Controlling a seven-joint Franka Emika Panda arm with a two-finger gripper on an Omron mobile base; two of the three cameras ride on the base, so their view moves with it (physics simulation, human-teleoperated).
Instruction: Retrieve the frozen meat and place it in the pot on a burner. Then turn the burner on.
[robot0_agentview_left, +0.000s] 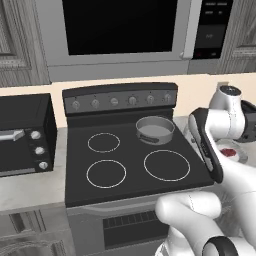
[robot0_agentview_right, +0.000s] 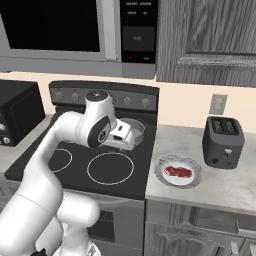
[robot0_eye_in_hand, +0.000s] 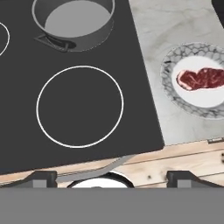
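Note:
The frozen meat, a red chunk with pale streaks, lies on a white plate with a grey rim on the counter right of the stove; it is also the red piece in the right base view. The pot, round, grey and empty, sits on the back right burner. My gripper hangs above the stove's front right part, open, its fingertips wide apart with nothing between them. It is left of the plate and nearer the stove front than the pot.
A dark toaster stands on the counter behind the plate. A black toaster oven sits left of the stove. The burner knobs line the stove's back panel, under a microwave. The front right burner ring is bare.

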